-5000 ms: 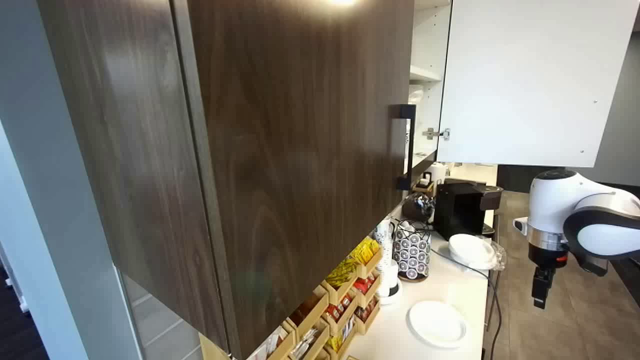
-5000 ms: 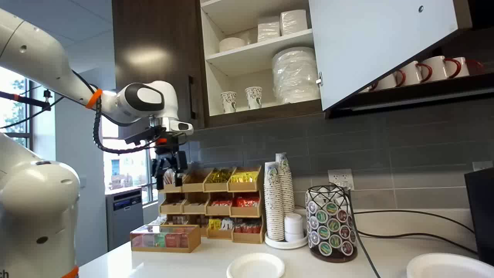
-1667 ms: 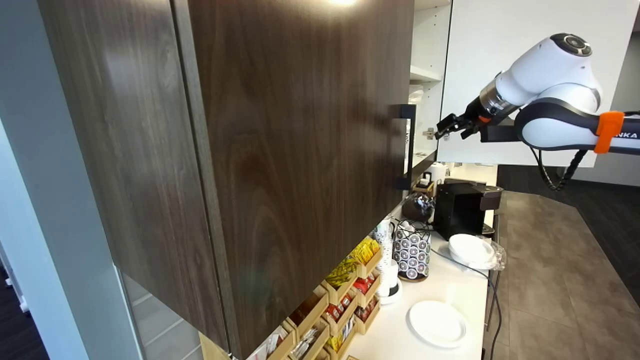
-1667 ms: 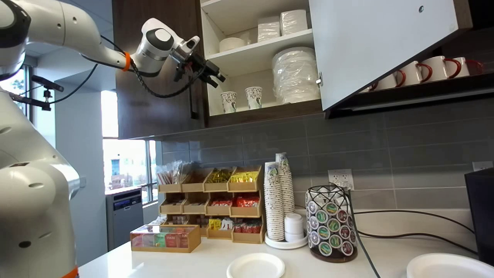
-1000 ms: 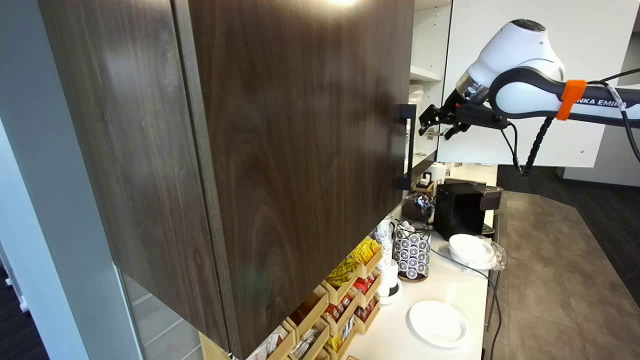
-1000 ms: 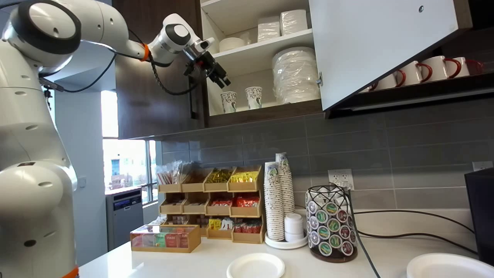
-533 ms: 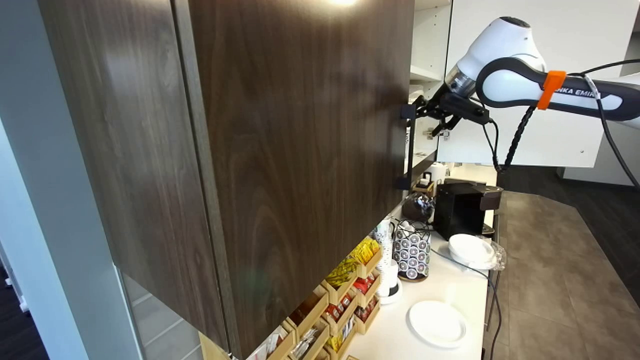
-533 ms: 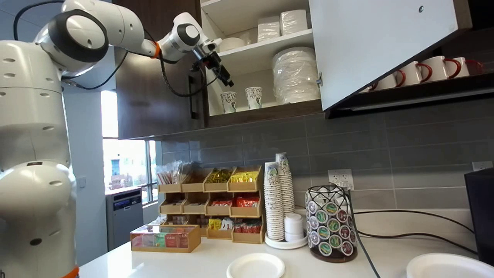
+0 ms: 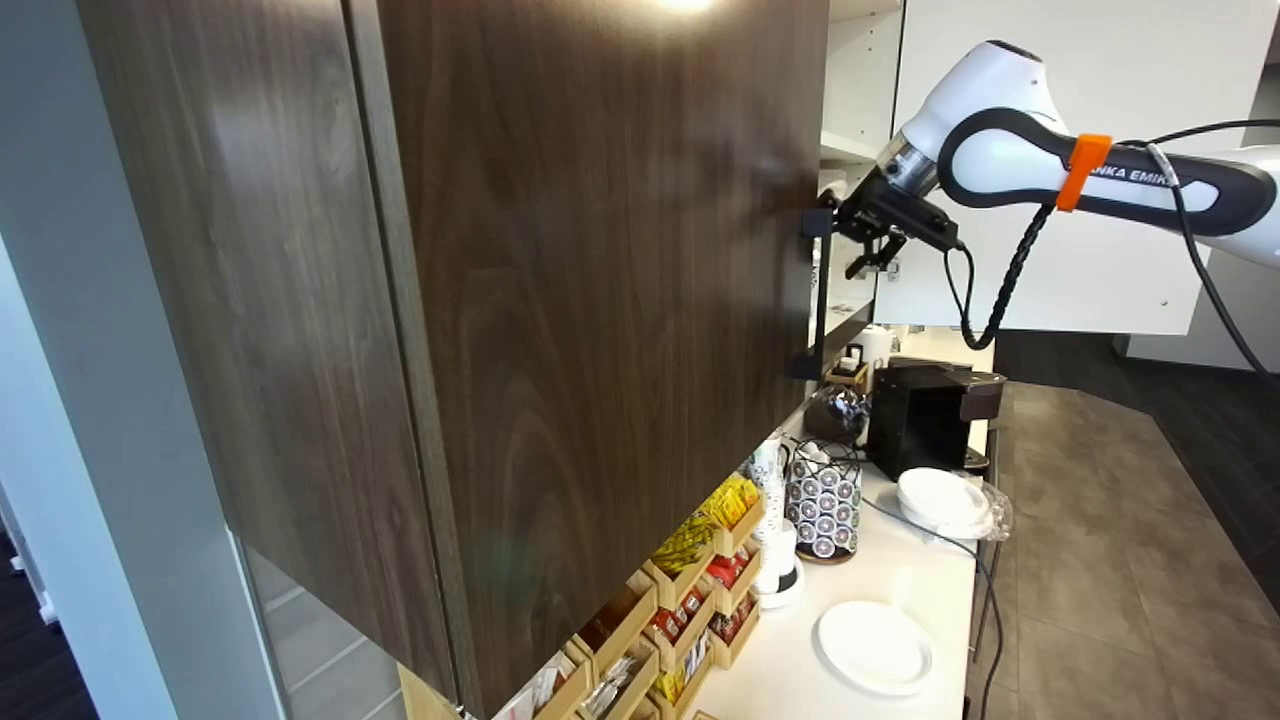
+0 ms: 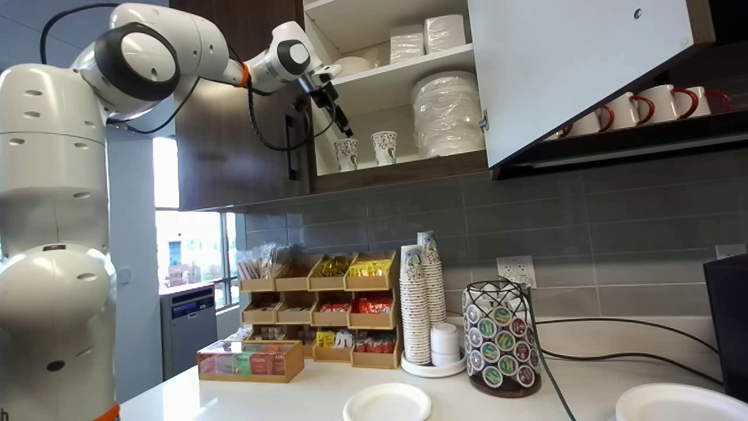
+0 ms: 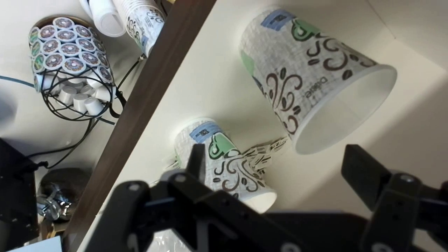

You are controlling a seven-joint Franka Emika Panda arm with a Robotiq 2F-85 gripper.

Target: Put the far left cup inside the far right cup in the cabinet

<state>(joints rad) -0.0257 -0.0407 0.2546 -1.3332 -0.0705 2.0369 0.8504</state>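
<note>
My gripper (image 11: 275, 159) is hovering, spread wide, near the far left cup (image 11: 290, 73)

I am holding nothing, my fingers (image 11: 362, 176) standing well apart. Ahead, upright in the cabinet (image 10: 397, 172), the far left cup is showing brown swirls, green patches, a blue label and the name "Dixie" on pale paper. Beyond it, one finger is partly hiding the matching far right cup (image 11: 229, 166). Plastic-wrapped plates (image 10: 449, 117) are standing past that. Lower down, a pod holder (image 11: 70, 59) and stacked cups (image 10: 415, 316) are resting on the counter (image 10: 315, 403).
</note>
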